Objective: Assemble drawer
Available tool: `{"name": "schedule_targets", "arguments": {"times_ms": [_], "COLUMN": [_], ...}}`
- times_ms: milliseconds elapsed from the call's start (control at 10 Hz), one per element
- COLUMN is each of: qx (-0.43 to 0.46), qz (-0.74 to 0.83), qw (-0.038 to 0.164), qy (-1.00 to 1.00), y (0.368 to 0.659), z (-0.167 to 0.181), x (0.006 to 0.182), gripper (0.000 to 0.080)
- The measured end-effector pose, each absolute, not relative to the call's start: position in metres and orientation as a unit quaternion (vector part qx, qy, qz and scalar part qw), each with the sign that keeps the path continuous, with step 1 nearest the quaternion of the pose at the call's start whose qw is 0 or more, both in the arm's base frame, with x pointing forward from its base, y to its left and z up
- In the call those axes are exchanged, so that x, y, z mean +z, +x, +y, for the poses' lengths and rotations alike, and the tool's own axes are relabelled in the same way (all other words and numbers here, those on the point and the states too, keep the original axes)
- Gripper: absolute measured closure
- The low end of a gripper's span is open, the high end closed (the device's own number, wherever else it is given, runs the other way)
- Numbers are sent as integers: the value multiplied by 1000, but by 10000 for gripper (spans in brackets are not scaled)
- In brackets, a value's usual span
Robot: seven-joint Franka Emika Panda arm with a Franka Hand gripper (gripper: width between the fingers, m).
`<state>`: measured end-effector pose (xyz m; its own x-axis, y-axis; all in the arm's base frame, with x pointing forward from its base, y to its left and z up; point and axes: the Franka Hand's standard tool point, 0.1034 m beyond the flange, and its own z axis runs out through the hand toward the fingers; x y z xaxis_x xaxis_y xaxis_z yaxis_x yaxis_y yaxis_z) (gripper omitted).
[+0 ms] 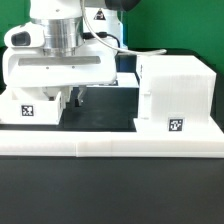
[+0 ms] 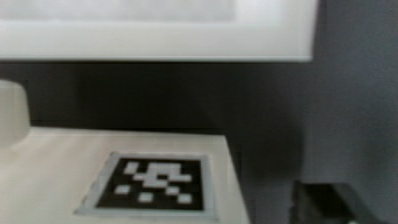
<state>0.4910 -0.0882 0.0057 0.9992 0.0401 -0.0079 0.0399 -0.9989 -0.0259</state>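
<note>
The drawer's tall white shell stands at the exterior view's right, with a marker low on its front. A smaller white tray with a marker lies at the left. My gripper hangs low right beside that tray's right end. In the wrist view the tray's marked face fills the near field, and one dark finger shows far out beside it. The other finger is hidden, so the jaws look spread and I see nothing held.
A long low white rail runs across the middle of the black table. A pale flat surface lies across the far side of the wrist view. Dark table separates tray and shell.
</note>
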Motion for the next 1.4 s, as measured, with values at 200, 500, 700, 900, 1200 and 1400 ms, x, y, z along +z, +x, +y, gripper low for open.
{"name": "schedule_targets", "arguments": {"times_ms": [200,500,700,900,1200,1400], "qx": [4,4,4,4,13,18], "qz": [-20,-20,-20,-20,-114,-116], "qw": [13,13,13,13,15,27], "qy": [-1000,-1000,-1000,-1000,-993,-993], "y": [491,491,491,491,493,491], "z": [-88,-88,-88,-88,-64,-62], "x": [6,6,6,6,29,38], "gripper": [687,758,758,758,758,758]}}
